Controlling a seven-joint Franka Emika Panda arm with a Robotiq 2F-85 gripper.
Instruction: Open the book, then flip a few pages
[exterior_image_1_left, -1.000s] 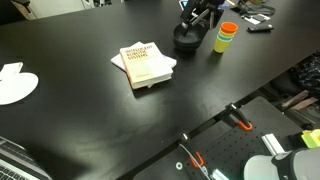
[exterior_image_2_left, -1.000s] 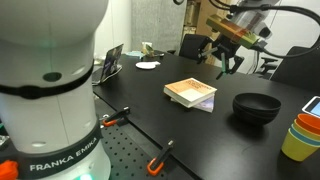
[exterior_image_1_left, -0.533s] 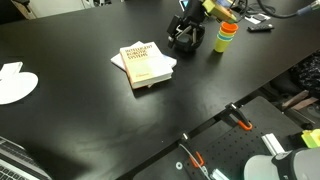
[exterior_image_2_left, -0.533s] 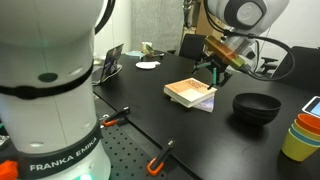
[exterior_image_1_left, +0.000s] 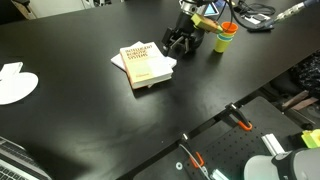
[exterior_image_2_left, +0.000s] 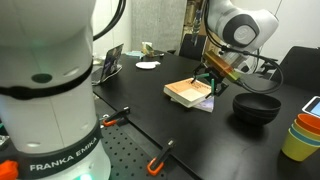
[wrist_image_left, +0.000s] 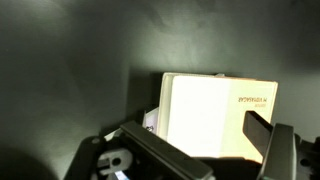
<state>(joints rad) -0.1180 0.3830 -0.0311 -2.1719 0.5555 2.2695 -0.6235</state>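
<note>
Claw (exterior_image_1_left: 178, 44) spread wide and empty as I hover it just beside closed book (exterior_image_1_left: 145, 63) on table (exterior_image_1_left: 80, 120).

In an exterior view the arm's base (exterior_image_2_left: 50, 90) is a wide, rounded white column with a glossy shell. A small green light (exterior_image_2_left: 45, 75) glows on it. At 7 o'clock of that picture a dark band (exterior_image_2_left: 62, 160) carries the white letters "FRANKA EMIKA". The far links (exterior_image_2_left: 240, 25) are white with dark joints, and a thin black cable (exterior_image_2_left: 268, 62) curves at their 4 o'clock side. The gripper (exterior_image_2_left: 207, 82) is black, below a tan part (exterior_image_2_left: 222, 64). In the wrist view its fingers (wrist_image_left: 275, 150) look black and blocky.
</note>
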